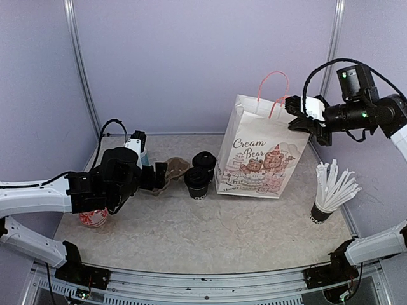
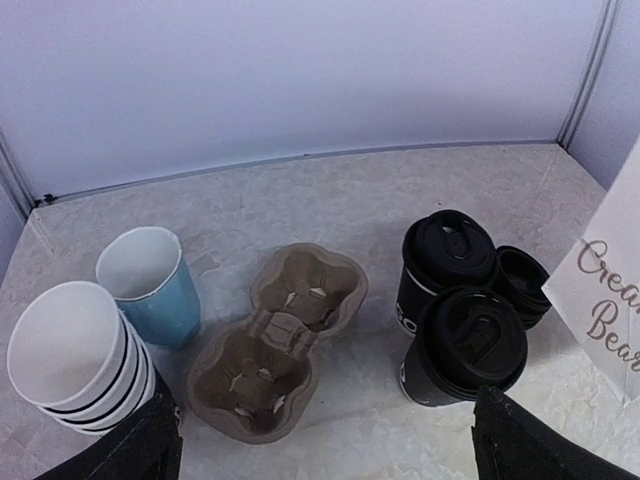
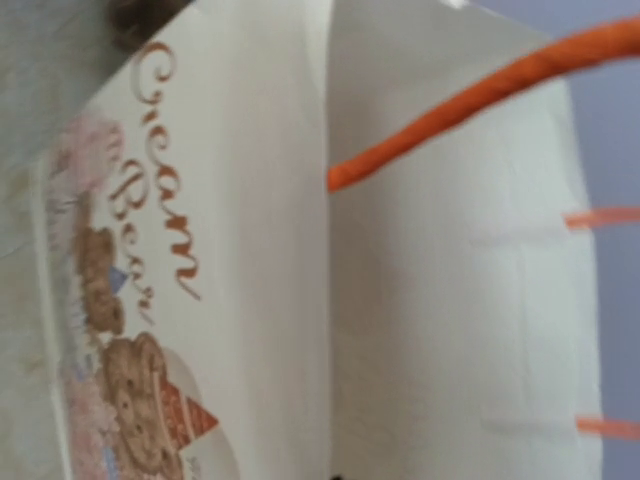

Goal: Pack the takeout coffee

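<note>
**Light, crushable cups waiting left of the bag**

The takeout coffee is two small black paper cups with black plastic lids. The front cup and the rear cup stand upright on the bench just left of the white paper bag printed "Cream Bear" with orange cord handles. They are close together, the rear one nearly against the bag's side. The left wrist view shows a third black lid beside them, nearer the bag; it is not clear what that lid belongs to.

Further left of the bag lies a brown moulded-pulp cup carrier, its wells unfilled. The left pincer hovers over the carrier with its jaws spread wide and nothing between them. The right pincer is up at the bag's top right corner beside a handle, jaws closed. The bag's paper is pinched between them.

The cups will probably handle as light, thin-walled things that dent under a hard squeeze. If filled they are heavier and must stay upright. The lids look press-fitted, so lifting by the lid risks popping it off. The safer hold is likely around the paper wall just under the lid's rim, where the cup is stiffest. The front cup has the freer sides, so it is the easier one to take first.
</note>
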Tool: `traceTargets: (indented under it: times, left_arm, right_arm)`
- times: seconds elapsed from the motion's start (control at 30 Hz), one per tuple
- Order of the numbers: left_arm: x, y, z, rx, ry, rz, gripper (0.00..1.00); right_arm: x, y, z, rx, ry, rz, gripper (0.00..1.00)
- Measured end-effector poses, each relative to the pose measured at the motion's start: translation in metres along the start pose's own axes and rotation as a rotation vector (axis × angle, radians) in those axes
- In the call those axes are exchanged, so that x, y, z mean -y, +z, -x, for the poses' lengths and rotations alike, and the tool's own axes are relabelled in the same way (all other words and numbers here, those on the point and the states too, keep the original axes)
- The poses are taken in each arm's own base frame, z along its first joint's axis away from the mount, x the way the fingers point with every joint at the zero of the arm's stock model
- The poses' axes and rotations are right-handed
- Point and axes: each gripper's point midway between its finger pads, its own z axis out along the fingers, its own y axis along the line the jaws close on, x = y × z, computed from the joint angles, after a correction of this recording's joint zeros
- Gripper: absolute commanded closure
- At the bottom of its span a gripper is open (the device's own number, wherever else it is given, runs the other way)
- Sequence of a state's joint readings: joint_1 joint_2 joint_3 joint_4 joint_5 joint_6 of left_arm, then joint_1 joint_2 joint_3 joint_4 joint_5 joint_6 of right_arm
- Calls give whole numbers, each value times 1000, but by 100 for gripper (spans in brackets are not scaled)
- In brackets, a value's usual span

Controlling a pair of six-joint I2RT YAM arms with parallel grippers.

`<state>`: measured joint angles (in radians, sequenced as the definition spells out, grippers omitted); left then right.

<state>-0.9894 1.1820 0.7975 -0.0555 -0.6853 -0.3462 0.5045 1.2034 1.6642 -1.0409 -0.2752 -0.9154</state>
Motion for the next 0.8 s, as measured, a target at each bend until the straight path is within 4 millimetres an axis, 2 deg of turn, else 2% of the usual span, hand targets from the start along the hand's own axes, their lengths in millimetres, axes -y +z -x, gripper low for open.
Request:
traceTargets:
  times: [0.13, 0.27, 0.47, 0.63, 0.8]
  left_arm:
    - [-18, 3, 6, -14, -23, 65, 1]
    - [-19, 2, 14, -5, -39, 79, 3]
    - [-20, 0, 16, 1, -47, 80, 6]
    - [-21, -2, 20, 9, -54, 76, 7]
    - [-21, -2, 20, 10, -46, 75, 9]
  right_arm:
    - [-29, 10, -13, -27, 9, 78, 100]
    - [-53, 19, -23, -43, 23, 153, 100]
    - [-78, 21, -14, -10, 20, 226, 100]
    - [-102, 36, -13, -17, 15, 289, 100]
    - [-108, 54, -21, -63, 27, 284, 99]
